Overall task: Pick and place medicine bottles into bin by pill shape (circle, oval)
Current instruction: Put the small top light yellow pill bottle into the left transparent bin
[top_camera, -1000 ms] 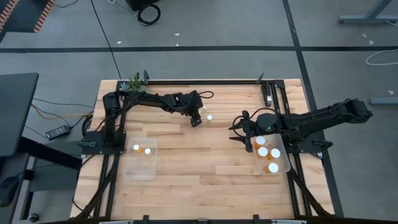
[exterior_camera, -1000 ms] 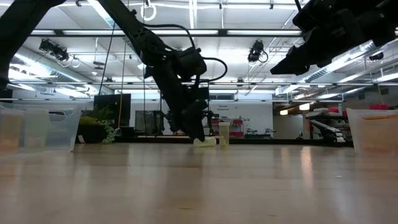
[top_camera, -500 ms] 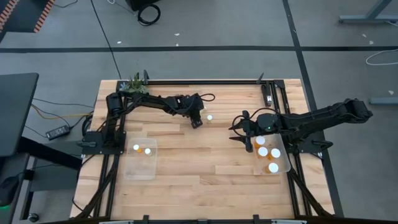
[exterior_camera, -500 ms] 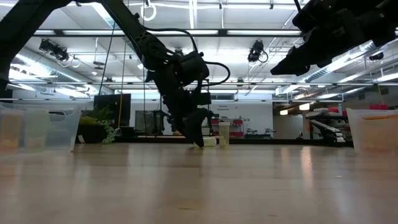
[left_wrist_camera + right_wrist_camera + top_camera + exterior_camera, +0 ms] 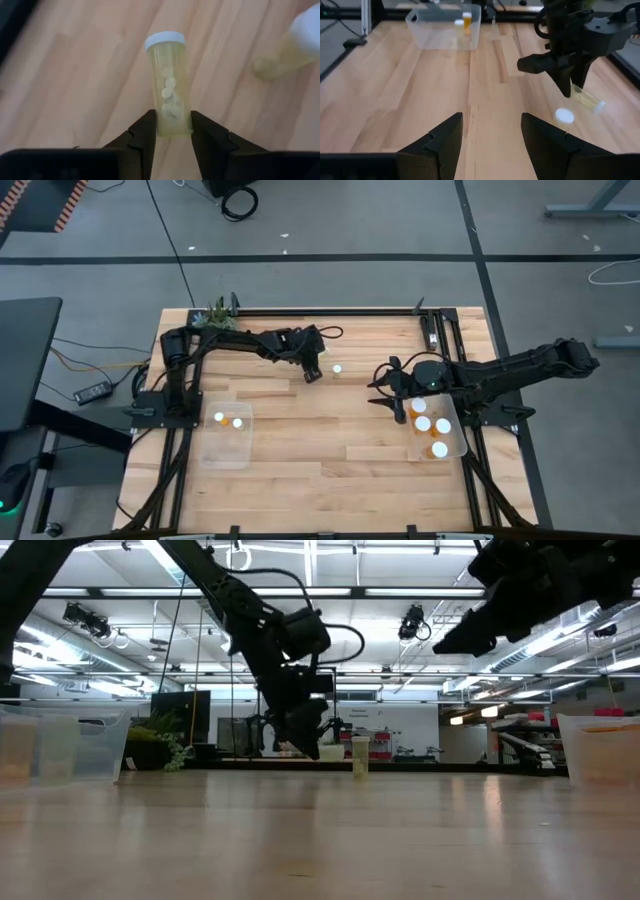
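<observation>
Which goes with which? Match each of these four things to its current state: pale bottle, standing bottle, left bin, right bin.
Things:
1. pale bottle
2. standing bottle
3. left bin
4. right bin

States:
A. holds four bottles
B. clamped between the left fingers
C. holds two bottles
D. alone on the bare table

Pairs: 1-B, 2-D, 3-C, 4-A
</observation>
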Motion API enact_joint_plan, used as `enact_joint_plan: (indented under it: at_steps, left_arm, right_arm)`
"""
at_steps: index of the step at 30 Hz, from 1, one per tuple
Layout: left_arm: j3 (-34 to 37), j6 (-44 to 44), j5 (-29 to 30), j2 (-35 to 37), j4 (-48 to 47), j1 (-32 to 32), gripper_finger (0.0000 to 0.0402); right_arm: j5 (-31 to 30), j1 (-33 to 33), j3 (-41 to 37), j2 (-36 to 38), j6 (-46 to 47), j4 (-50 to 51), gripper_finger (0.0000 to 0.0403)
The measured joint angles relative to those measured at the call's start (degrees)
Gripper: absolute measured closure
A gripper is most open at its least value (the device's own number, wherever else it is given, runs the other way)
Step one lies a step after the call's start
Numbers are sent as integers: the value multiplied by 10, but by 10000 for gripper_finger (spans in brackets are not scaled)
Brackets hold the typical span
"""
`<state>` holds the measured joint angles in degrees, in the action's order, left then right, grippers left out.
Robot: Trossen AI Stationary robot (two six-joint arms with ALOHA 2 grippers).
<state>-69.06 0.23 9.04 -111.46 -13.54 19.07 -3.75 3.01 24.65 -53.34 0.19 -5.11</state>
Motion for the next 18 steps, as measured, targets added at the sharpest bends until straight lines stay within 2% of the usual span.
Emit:
enact_joint_plan:
  at_steps: [4, 10, 18]
  left_arm:
    - [0, 6, 3, 28, 0, -6, 277]
    - [0, 39, 2, 61, 2, -35, 294]
    - [-1, 50, 2, 75, 38, -80, 278]
  right_arm:
    - [-10, 0, 18, 0, 0, 7, 194]
    - [-17, -22, 21, 0, 1, 15, 194]
    - [-8, -59, 21, -7, 0, 11, 193]
